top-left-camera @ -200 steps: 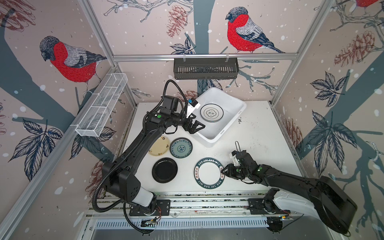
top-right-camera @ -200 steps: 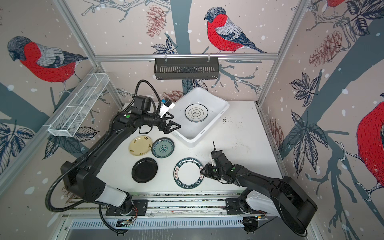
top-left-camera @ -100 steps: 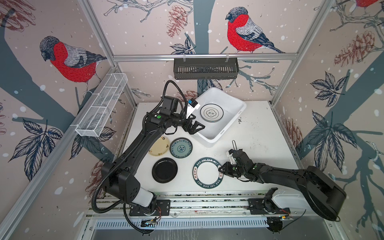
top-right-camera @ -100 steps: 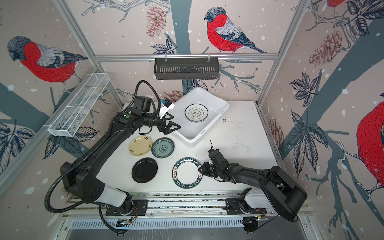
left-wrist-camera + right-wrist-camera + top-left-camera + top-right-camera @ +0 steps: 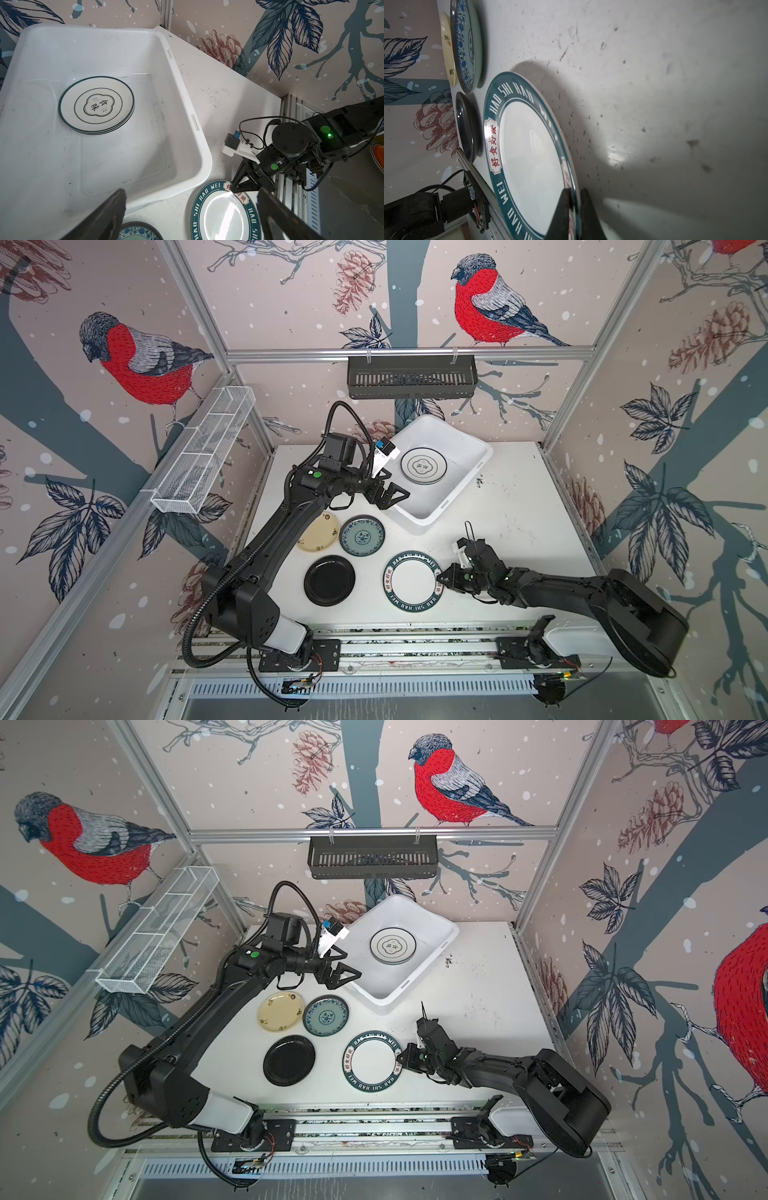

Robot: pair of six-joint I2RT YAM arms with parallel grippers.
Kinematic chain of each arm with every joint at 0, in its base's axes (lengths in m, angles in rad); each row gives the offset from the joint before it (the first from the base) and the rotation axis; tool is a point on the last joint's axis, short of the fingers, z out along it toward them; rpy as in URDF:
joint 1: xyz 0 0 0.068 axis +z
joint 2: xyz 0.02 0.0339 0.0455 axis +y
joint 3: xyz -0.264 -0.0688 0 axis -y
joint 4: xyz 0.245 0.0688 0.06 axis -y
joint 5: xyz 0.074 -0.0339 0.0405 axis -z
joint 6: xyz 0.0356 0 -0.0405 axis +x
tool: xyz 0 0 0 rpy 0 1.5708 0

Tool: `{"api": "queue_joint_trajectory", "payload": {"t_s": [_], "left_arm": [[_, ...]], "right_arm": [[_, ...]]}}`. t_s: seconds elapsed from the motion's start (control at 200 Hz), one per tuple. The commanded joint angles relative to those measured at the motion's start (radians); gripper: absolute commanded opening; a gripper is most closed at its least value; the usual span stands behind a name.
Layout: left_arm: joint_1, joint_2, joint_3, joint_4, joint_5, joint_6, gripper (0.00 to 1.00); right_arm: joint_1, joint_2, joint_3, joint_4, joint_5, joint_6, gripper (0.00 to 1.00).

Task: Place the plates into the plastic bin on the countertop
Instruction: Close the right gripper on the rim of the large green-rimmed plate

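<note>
A white plate with a dark lettered rim [image 5: 412, 587] [image 5: 372, 1060] lies on the countertop [image 5: 519, 510]. My right gripper [image 5: 441, 577] [image 5: 401, 1056] [image 5: 575, 195] is shut on its right rim, one finger above and one below. The cream-yellow plate [image 5: 322, 535], teal patterned plate [image 5: 361, 536] and black plate [image 5: 329, 580] lie to its left. The plastic bin [image 5: 484, 452] [image 5: 187, 116] holds an emblem plate [image 5: 424, 465] [image 5: 96, 105] on top of a small stack. My left gripper [image 5: 397, 493] [image 5: 191, 192] hovers open at the bin's near left rim, holding nothing.
A black slotted rack [image 5: 411, 377] hangs on the back wall above the bin. A white wire mesh tray [image 5: 203, 456] is fixed to the left wall. The arms' base rail [image 5: 415, 645] runs along the countertop's front edge. Enclosure walls close in three sides.
My right gripper has slid left onto the lettered plate's rim and its fingers have closed on it. The left arm has stayed still.
</note>
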Motion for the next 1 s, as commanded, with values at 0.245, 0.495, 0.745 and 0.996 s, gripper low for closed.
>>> {"api": "queue_joint_trajectory", "payload": {"t_s": [0.245, 0.495, 0.745, 0.996], "left_arm": [[0.000, -0.008, 0.005, -0.005, 0.016, 0.007, 0.97], [0.000, -0.008, 0.007, -0.006, 0.019, 0.004, 0.97], [-0.002, -0.008, 0.010, -0.006, 0.020, -0.002, 0.97], [-0.001, -0.006, 0.012, -0.005, 0.024, -0.007, 0.97]], "right_arm": [[-0.047, -0.150, -0.013, -0.153, 0.005, -0.021, 0.02], [-0.139, -0.277, -0.001, -0.282, -0.053, -0.059, 0.02], [-0.207, -0.377, 0.019, -0.371, -0.073, -0.067, 0.02], [-0.265, -0.465, 0.091, -0.546, 0.002, -0.066, 0.02]]}}
